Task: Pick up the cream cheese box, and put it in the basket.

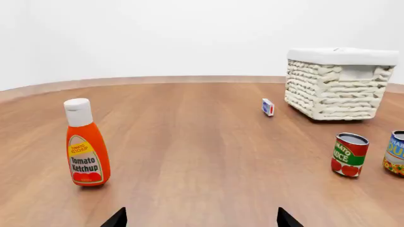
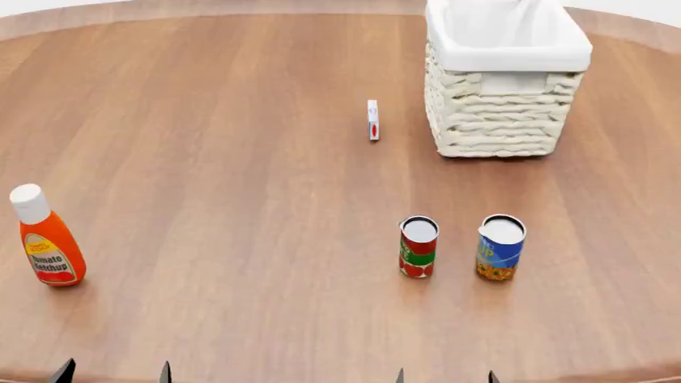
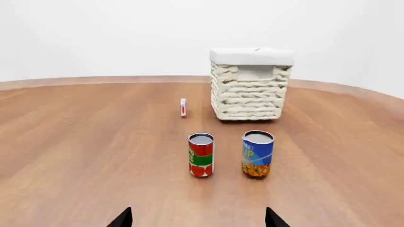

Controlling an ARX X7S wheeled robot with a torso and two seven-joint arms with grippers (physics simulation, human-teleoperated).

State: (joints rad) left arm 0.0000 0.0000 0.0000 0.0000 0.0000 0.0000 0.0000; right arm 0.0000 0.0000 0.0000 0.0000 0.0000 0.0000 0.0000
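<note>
Your thin white cream cheese box (image 2: 372, 120) stands on edge, far on the desk (image 2: 234, 159), just left of the cream woven wicker basket (image 2: 500, 112).
Both tools, left (image 2: 113, 372) and right (image 2: 445, 377), show only spread fingertips, holding nothing; the rest is cut off.

The head camera looks steeply down on the round brown wooden table (image 2: 213, 159) from high above. Both wrist cameras sit low near the table edge and look level across it. All three views share the tall cream-white woven basket (image 2: 500, 112) (image 1: 334, 90) (image 3: 249, 94) and the red tomato can (image 2: 419, 247) (image 1: 349, 154) (image 3: 201, 155).
</note>
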